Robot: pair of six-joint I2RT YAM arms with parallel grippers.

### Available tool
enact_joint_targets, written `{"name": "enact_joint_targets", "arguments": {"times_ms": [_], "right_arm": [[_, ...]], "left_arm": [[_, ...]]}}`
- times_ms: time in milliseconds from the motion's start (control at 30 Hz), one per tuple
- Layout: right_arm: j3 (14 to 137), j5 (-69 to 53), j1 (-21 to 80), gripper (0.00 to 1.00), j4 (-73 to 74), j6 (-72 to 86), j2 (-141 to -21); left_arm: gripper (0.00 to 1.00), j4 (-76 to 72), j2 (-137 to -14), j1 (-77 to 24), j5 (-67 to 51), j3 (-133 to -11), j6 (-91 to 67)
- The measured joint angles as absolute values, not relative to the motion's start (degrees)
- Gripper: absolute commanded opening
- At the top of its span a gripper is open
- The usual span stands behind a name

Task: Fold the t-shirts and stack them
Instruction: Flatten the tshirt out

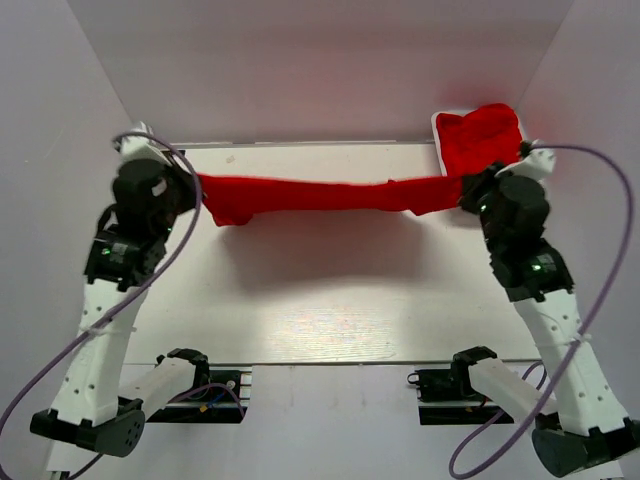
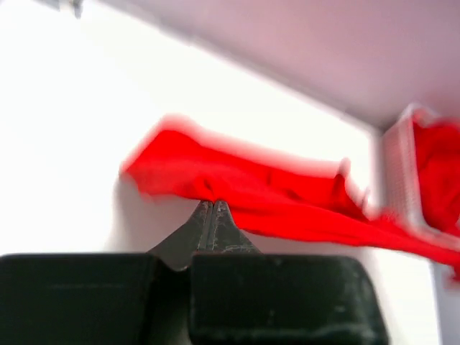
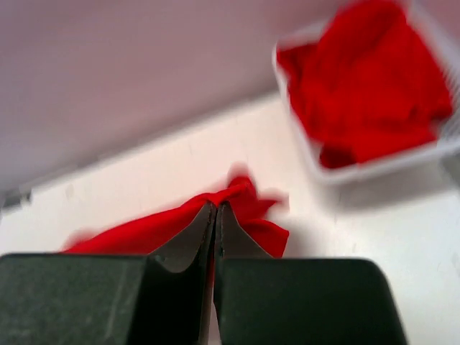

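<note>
A red t-shirt [image 1: 320,195] is stretched taut in the air across the far part of the table, between both grippers. My left gripper [image 1: 195,190] is shut on its left end; the left wrist view shows the jaws [image 2: 210,205] pinching the cloth [image 2: 251,194]. My right gripper [image 1: 468,195] is shut on its right end; the right wrist view shows the jaws [image 3: 215,206] closed on a bunched fold [image 3: 244,201]. More red t-shirts [image 1: 483,135] lie heaped in the white mesh basket [image 1: 440,135] at the far right corner.
The white table [image 1: 320,300] lies below the held shirt, its shadow across the middle. Pale walls close the back and both sides. The basket also shows in the right wrist view [image 3: 309,158] and the left wrist view [image 2: 399,172].
</note>
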State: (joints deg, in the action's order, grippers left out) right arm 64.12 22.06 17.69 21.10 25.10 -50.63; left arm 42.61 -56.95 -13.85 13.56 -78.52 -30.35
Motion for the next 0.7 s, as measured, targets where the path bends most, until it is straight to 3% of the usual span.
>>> {"name": "enact_joint_targets", "arguments": {"times_ms": [300, 700], "right_arm": [[89.1, 29.9, 17.8, 0.00, 19.0, 14.6, -52.1], [118.0, 24.1, 17.8, 0.00, 19.9, 3.7, -55.9]], "left_arm": [[0.00, 47.7, -62.5, -14.1, 17.3, -109.5, -22.3], [0.00, 46.4, -61.8, -14.1, 6.7, -129.6, -11.5]]}}
